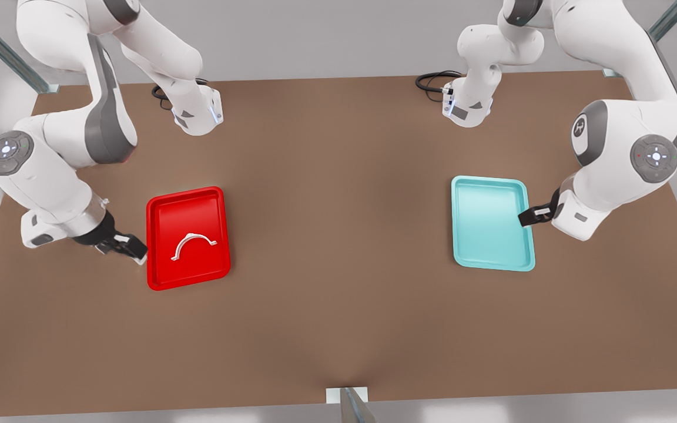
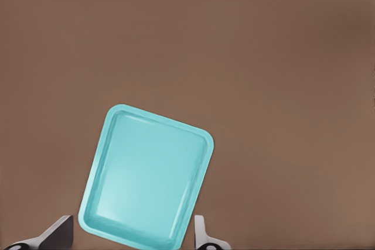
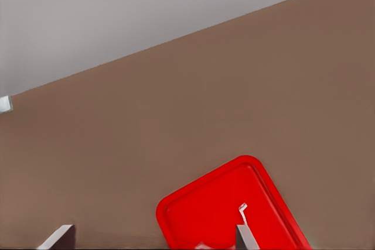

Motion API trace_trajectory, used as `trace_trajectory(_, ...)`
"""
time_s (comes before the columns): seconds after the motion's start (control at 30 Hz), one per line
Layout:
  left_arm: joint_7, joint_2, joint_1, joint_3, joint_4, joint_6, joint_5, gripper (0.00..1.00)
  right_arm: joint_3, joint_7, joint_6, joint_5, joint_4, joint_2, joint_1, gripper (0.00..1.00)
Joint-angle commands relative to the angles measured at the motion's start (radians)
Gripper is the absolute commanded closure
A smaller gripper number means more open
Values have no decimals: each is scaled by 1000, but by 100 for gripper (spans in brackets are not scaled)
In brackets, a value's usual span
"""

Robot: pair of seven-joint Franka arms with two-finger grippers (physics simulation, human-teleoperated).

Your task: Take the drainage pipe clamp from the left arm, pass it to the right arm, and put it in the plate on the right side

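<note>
Already the drainage pipe clamp (image 1: pixel 193 244) lies inside the plate (image 1: pixel 162 275), the glossy red tray on the front view's left, resting flat on the tray floor with its arch bowed toward the far side of the table (image 1: pixel 338 329) and a tab foot at each end. Nothing grips it.

Just beside the plate's outer edge, on the side away from the table's middle, sits the right gripper (image 1: pixel 130 247), well above the tabletop and pointing toward the tray. From the right wrist view its two fingers stand well apart with nothing between them, and the plate (image 3: pixel 199 215) and one end of the clamp (image 3: pixel 242 210) appear beyond them.

On the front view's right, the left gripper (image 1: pixel 531 215) hangs at the outer rim of the teal tray (image 1: pixel 491 258), about halfway along that long side. In the left wrist view its fingers (image 2: pixel 202 235) are spread wide and hold nothing, with the teal tray (image 2: pixel 99 174) lying beneath and ahead of them. Both trays sit well apart on the brown table.
</note>
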Motion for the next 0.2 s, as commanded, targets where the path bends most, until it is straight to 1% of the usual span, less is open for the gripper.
trace_trajectory(0.0,301,2,0,-1,2,4,-1,0,-27,-364,-167,20,1,-79,18,0)
trace_trajectory(0.03,301,2,-2,-1,2,4,-1,0,-410,-401,-190,91,-8,-120,355,0)
trace_trajectory(0.07,301,2,-3,-1,2,4,-1,0,-622,-422,-147,146,-138,-228,532,0)
trace_trajectory(0.1,301,2,-3,-2,2,4,-1,0,-641,-427,-136,145,-158,-239,564,0)
trace_trajectory(0.13,301,2,-5,-2,2,4,-1,0,-684,-434,-147,145,-142,-225,593,0)
trace_trajectory(0.17,302,2,-5,-2,2,4,-1,0,-685,-482,-142,151,-125,-179,598,0)
